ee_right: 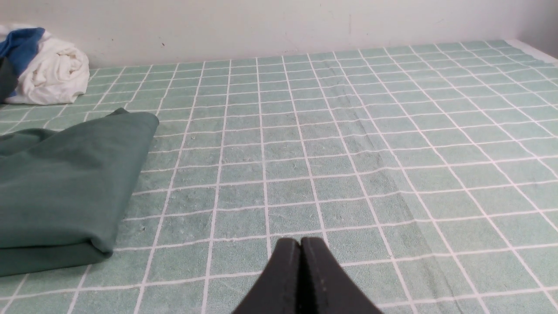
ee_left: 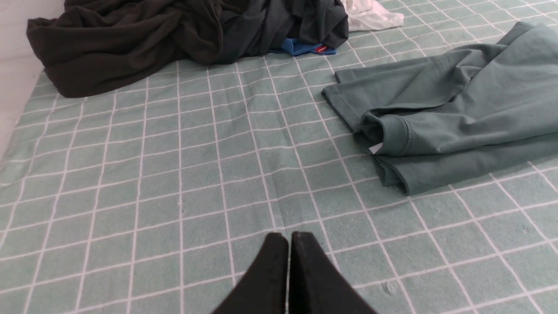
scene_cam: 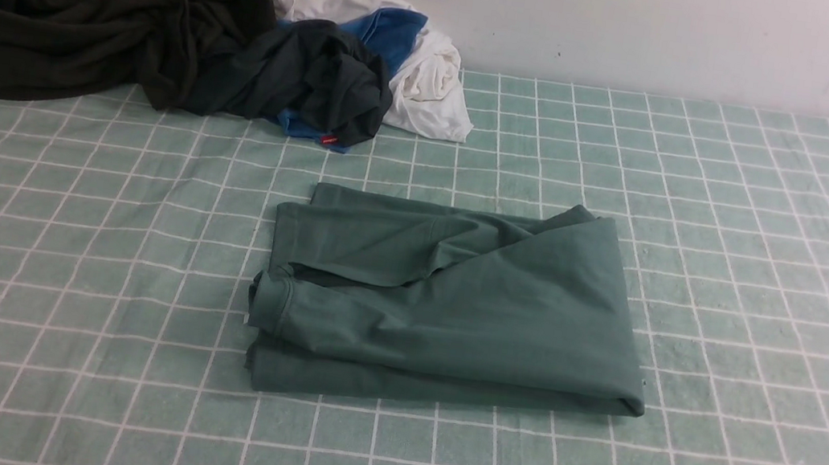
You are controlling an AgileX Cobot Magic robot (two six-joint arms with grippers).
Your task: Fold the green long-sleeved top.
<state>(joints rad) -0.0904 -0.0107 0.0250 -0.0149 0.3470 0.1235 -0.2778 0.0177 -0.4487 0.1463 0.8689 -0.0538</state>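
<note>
Green long-sleeved top (scene_cam: 445, 302) folded, frame centre on checked cloth (scene_cam: 736, 310). My left gripper (ee_left: 289, 239) pressed together, empty; right gripper (ee_right: 301, 243) same. Clothes pile (scene_cam: 166, 35) upper left.

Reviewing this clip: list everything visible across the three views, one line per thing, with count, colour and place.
green long-sleeved top: one, muted green, folded into a rough rectangle at the table's middle.
dark crumpled garment: one, very dark brownish-black, far left by the wall.
dark grey-green crumpled garment: one, beside it to the right in the same pile.
blue cloth: blue, showing in two places among the pile; piece count unclear.
white cloth: one, bunched at the pile's right end.
checked tablecloth: one, pale green with white grid lines, covering the table.
wall: off-white, behind the table.
left gripper: black, shut, above bare cloth.
right gripper: black, shut, holding nothing.
</note>
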